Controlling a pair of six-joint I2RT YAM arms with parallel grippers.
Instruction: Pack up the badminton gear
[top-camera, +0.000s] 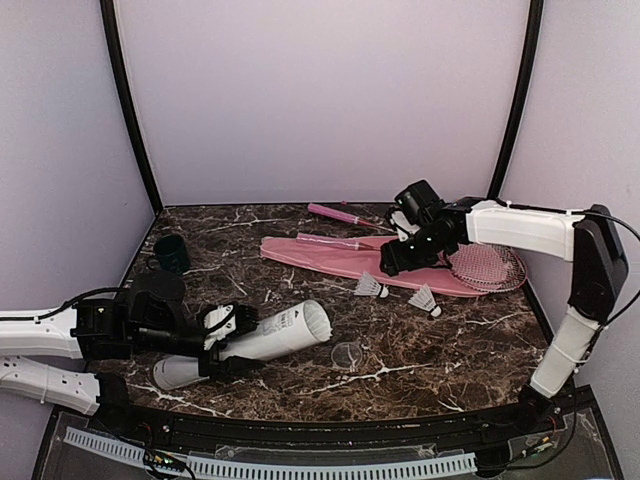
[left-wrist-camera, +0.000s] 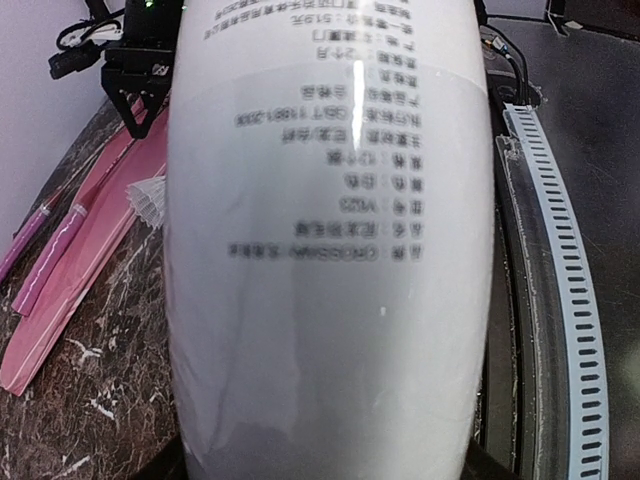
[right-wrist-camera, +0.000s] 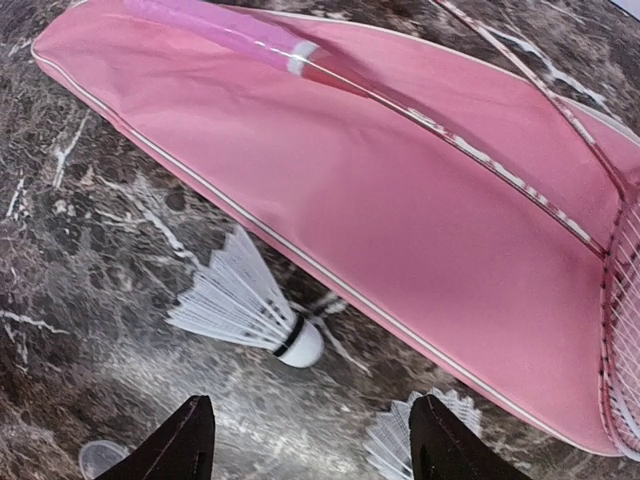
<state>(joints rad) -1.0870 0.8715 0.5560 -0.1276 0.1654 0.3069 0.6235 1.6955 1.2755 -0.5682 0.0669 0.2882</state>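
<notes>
Just ahead of the right gripper (right-wrist-camera: 310, 400), whose black fingers (right-wrist-camera: 190, 445) look like matt plastic, the pink cover (right-wrist-camera: 400, 210) is soft matt cloth with pale piping. The shuttlecock (right-wrist-camera: 245, 300) is white feather on a glossy, marble-patterned table (right-wrist-camera: 80, 250). Between the left gripper (top-camera: 225, 340) jaws, the tube (left-wrist-camera: 330, 250) is smooth, glossy and printed.
</notes>
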